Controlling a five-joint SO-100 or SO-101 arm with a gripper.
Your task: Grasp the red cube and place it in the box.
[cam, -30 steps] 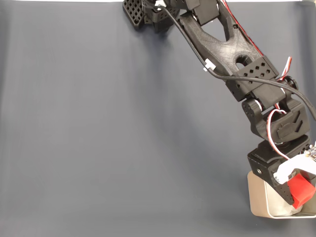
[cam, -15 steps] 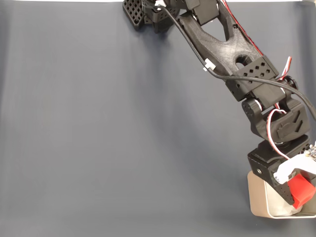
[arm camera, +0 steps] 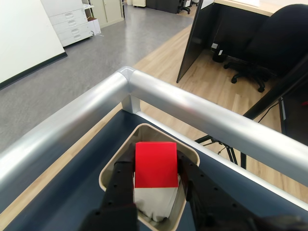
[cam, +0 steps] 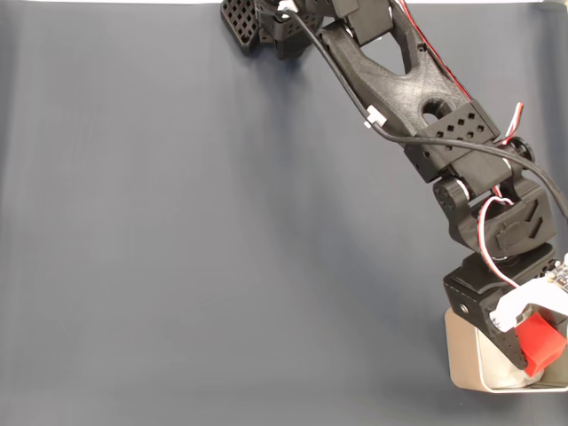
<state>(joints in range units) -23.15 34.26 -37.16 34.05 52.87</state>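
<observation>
In the wrist view the red cube (arm camera: 155,165) sits clamped between my two black fingers (arm camera: 124,175), held above the open beige box (arm camera: 115,160) with white paper showing under it. In the fixed view the gripper (cam: 538,344) hangs at the bottom right corner, shut on the red cube (cam: 541,343), directly over the box (cam: 463,355), whose left wall and rim show beneath the wrist.
The black arm (cam: 399,84) stretches from the top middle down to the right across the dark blue-grey table (cam: 195,231). A thick silver rail (arm camera: 192,113) borders the table corner just beyond the box, with office floor and a chair past it.
</observation>
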